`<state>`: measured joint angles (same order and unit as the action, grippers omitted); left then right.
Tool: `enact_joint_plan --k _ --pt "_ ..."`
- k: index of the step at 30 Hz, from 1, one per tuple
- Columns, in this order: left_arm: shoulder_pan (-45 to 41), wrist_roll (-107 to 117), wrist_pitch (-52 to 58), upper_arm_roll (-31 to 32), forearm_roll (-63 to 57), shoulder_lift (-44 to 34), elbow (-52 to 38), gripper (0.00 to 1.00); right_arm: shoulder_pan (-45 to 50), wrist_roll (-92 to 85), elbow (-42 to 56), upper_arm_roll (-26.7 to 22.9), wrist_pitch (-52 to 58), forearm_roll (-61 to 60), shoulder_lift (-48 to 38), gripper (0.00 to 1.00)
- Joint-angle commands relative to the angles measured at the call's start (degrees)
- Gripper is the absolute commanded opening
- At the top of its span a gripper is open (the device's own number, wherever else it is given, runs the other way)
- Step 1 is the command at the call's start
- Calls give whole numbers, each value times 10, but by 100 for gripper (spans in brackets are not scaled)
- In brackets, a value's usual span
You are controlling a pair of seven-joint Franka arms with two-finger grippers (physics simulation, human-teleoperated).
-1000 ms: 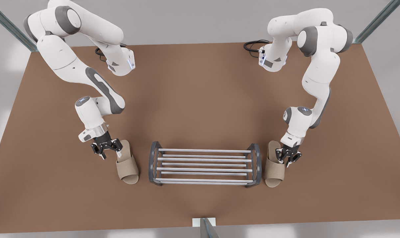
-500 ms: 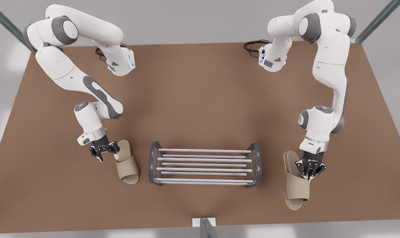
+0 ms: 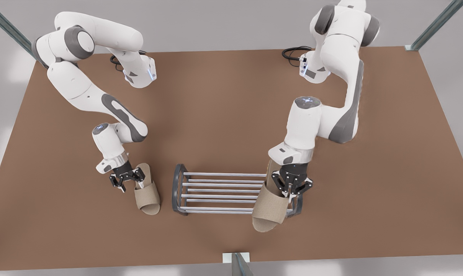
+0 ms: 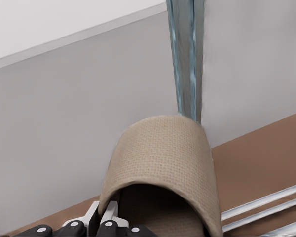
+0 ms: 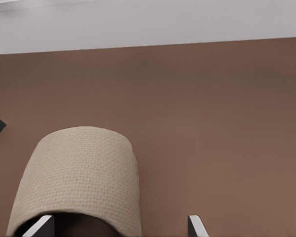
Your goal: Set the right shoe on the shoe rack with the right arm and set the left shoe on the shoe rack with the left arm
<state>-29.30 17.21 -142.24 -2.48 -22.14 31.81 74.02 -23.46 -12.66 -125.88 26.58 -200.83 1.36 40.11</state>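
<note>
1. The left gripper (image 3: pixel 291 186) is clamped on the left shoe (image 3: pixel 270 205), holding it above the shoe rack (image 3: pixel 181 189) at the front view's right end.
2. The right gripper (image 3: pixel 127 178) has its fingers spread apart around the heel edge of the right shoe (image 3: pixel 147 193), which lies on the table (image 3: pixel 223 115) just beside the rack's other end.

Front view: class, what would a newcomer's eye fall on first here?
The left gripper, at the front view's right, is shut on the left shoe and holds it over that end of the shoe rack. At the front view's left, the right gripper is open at the heel of the right shoe, which lies on the brown table beside the rack.
</note>
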Motion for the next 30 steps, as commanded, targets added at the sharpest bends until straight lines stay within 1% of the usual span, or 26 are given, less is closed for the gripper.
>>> enact_joint_plan --k 1,3,7,13,16,17,18,19,21,22,23,26,27,28,29,30 --pt "-46 295 119 -24 -24 0 2 21 0 -34 2 -3 0 2 2 100" --pt "-58 376 115 -21 -103 -3 36 21 -1 -35 3 -7 0 4 3 100" --pt "-57 440 50 -20 -186 -32 143 21 2 -35 16 -9 0 5 16 100" --pt "-52 480 -1 -19 -198 -27 165 21 17 -34 43 -9 0 1 40 100" --pt "-49 479 -1 -19 -198 -26 166 21 20 -34 47 -9 0 0 42 100" --pt "-49 479 -1 -20 -198 -26 166 21 20 -34 55 -9 0 0 49 97" --pt "-49 479 -1 -19 -198 -27 166 21 20 -34 56 -9 0 0 52 87" --pt "-50 472 -1 -20 -203 -27 164 99 20 -34 56 -9 0 0 52 83" --pt "-49 472 1 -20 -214 -28 167 100 22 -34 67 -9 0 -1 60 83" --pt "-49 472 1 -21 -215 -28 167 100 22 -33 67 -9 0 -1 60 81" --pt "-49 472 2 -22 -219 -28 168 100 21 -33 67 -9 0 -1 61 75" --pt "-44 472 3 -23 -233 -41 187 100 17 -25 67 -9 0 -2 62 38" --pt "-44 472 5 -22 -233 -59 205 100 13 -25 67 -9 1 -2 65 23" --pt "-45 471 8 -20 -233 -90 232 100 12 -25 67 -9 1 -2 65 21" --pt "-48 477 45 -6 -230 -119 243 100 8 -25 66 -9 0 -2 65 21" --pt "-45 476 106 26 -209 -146 242 100 3 -25 65 -9 1 -2 63 21"
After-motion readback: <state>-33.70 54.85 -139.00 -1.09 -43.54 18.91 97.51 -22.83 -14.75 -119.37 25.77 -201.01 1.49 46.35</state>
